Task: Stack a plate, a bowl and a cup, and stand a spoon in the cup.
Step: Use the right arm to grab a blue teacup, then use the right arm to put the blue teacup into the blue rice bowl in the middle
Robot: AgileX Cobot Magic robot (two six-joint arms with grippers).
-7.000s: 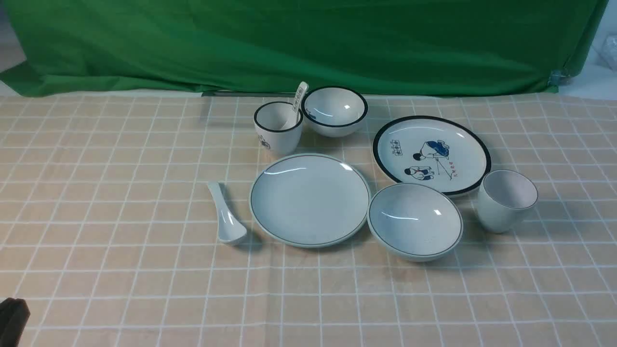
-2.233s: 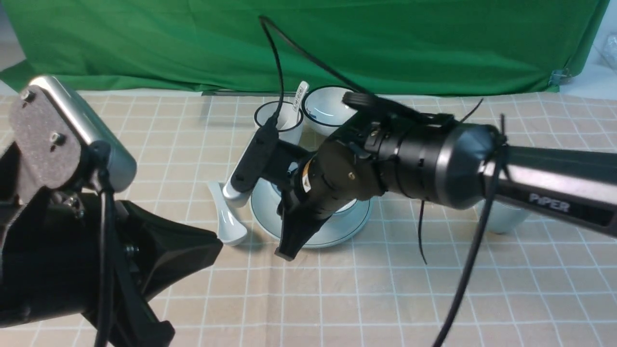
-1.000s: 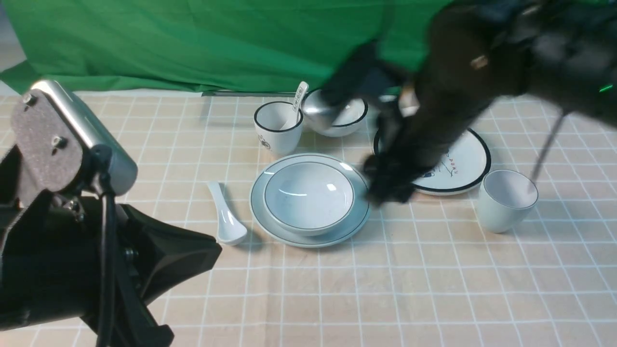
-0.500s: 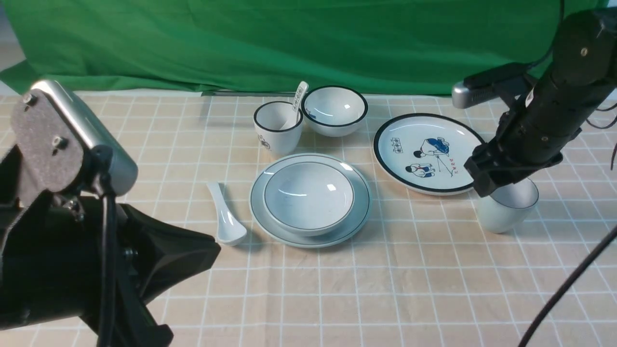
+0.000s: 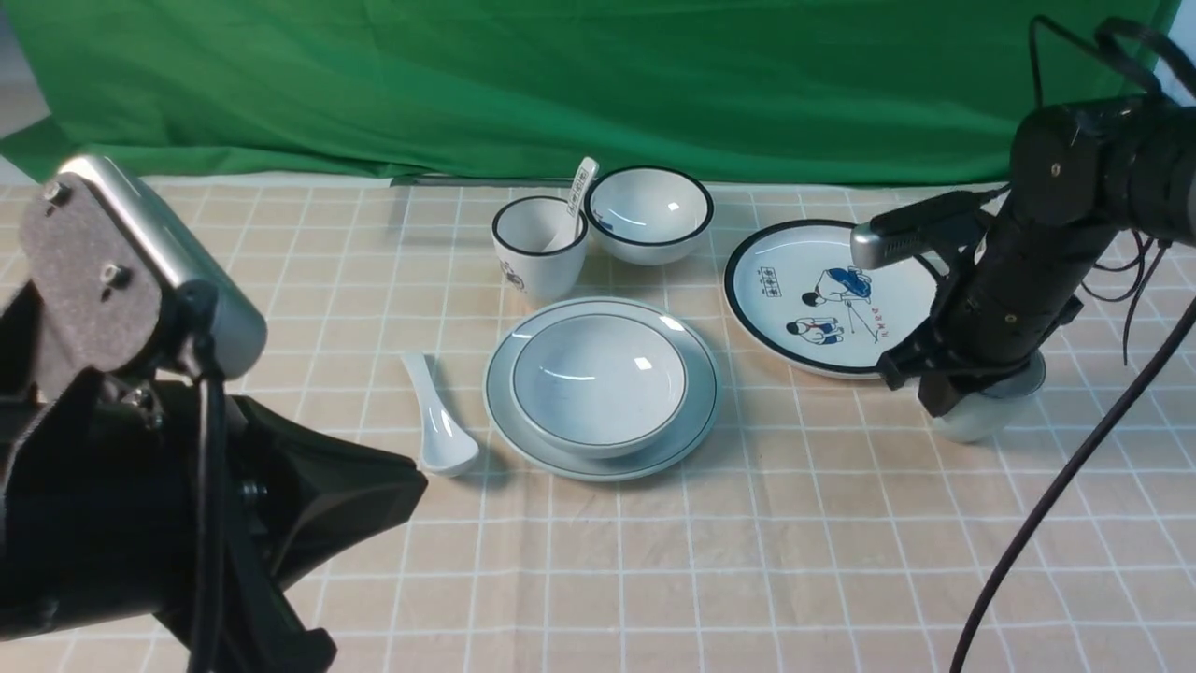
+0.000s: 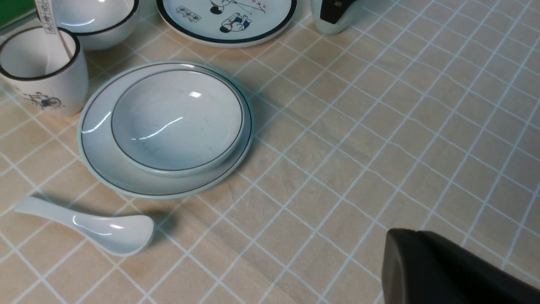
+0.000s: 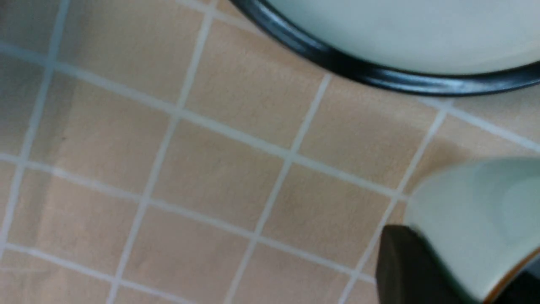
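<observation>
The pale bowl [image 5: 598,379] sits inside the plain plate [image 5: 693,425] at mid-table. Left of them the plain white spoon [image 5: 439,421] lies flat on the cloth. The pale cup [image 5: 981,422] stands upright at the right, on the cloth. My right gripper [image 5: 958,397] has come down over the cup's rim and is shut on the cup's wall. In the right wrist view one dark finger [image 7: 400,266] presses the cup's outer side [image 7: 472,211]. My left gripper [image 6: 415,233] hovers shut and empty at the near left.
A black-rimmed picture plate [image 5: 822,299] lies just behind the cup. A black-rimmed cup [image 5: 537,252] holding a printed spoon [image 5: 581,187] and a black-rimmed bowl [image 5: 649,215] stand behind the plain plate. My right arm's cable [image 5: 1056,505] hangs over the near right.
The bowl now rests on the plate. My right arm has swung from mid-table to the right, dropped onto the cup, and its jaws have closed on the wall. The left arm is still.
</observation>
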